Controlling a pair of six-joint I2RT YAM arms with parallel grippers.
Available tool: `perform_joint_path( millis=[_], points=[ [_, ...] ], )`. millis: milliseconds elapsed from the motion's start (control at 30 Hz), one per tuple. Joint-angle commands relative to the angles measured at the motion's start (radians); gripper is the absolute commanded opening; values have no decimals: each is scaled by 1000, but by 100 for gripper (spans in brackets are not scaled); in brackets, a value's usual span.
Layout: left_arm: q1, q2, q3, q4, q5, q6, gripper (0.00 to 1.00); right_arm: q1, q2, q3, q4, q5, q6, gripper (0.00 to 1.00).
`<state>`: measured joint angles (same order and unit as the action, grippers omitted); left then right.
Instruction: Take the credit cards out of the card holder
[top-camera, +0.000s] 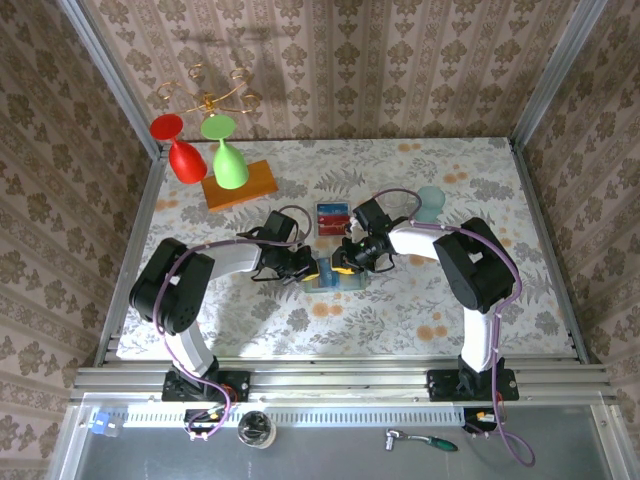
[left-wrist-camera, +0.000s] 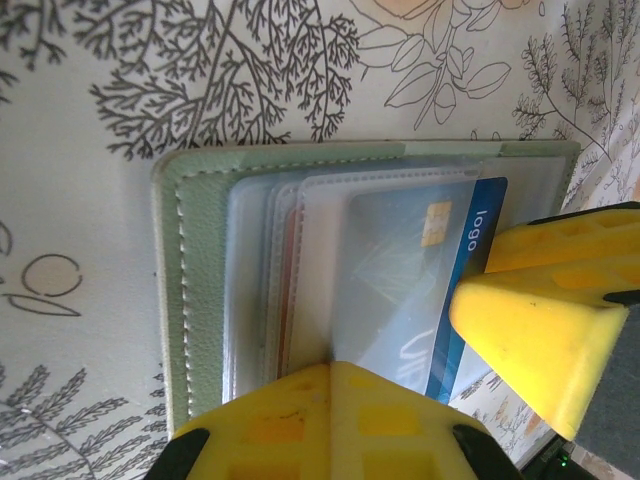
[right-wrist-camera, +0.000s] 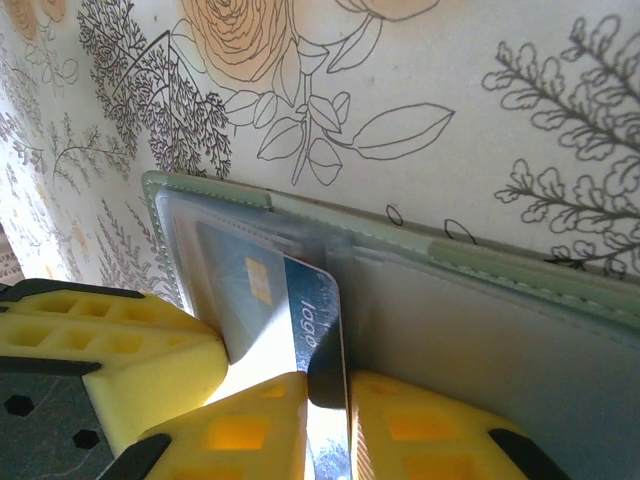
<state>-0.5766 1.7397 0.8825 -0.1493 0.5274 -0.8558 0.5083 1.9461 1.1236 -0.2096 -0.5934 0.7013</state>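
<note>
At table centre, top view: card holder (top-camera: 350, 281) lies open on the floral cloth. Left gripper (top-camera: 312, 268) is on it from 9 o'clock, right gripper (top-camera: 340, 265) from 3 o'clock, tips nearly meeting. Loose card (top-camera: 331, 217), red and blue, lies flat on the cloth at 12 o'clock from the holder, apart from it; can't tell if it's one card or two. Teal cup (top-camera: 432, 203) at 2 o'clock, orange block (top-camera: 240, 185) at 10 o'clock.

Left wrist: left gripper (left-wrist-camera: 330, 410) jaws are together, tips pressed onto the holder's clear sleeves at 6 o'clock. Card holder (left-wrist-camera: 190, 260) green edge at 9 o'clock. Blue card (left-wrist-camera: 478, 250) sticks out of its sleeve toward 3 o'clock. The right gripper's finger (left-wrist-camera: 540, 330) sits at 4 o'clock, touching that card.

Right wrist: right gripper (right-wrist-camera: 335, 400) is closing on the blue card (right-wrist-camera: 250, 285); its free edge stands between the two pads at 6 o'clock and the rest is in the pocket. Card holder (right-wrist-camera: 480, 330) runs off to 4 o'clock. The left gripper's finger (right-wrist-camera: 110, 340) is at 8 o'clock.
</note>
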Motion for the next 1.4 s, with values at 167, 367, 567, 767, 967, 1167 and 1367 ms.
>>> perform_joint_path(
  millis=[167, 367, 567, 767, 967, 1167, 1367],
  points=[
    [-6, 26, 10, -25, -3, 14, 2, 1, -9, -13, 27, -45, 16, 16],
    [-6, 23, 6, -27, -3, 14, 2, -16, -33, -24, -3, -13, -9, 14],
    [-5, 21, 7, -28, -3, 15, 2, -46, -74, -52, -22, 4, -31, 11],
    [-5, 17, 8, -29, -2, 14, 2, -71, -118, -61, -79, 38, -71, 8],
    [-3, 13, 19, -33, 6, 18, 3, -79, -161, -49, -125, 70, -102, 4],
    [1, 2, 30, -30, 14, 21, 3, -78, -180, -7, -177, 94, -149, 2],
    [21, -9, 47, -42, 26, 29, 5, -80, -177, 80, -278, 152, -272, 1]
  ],
)
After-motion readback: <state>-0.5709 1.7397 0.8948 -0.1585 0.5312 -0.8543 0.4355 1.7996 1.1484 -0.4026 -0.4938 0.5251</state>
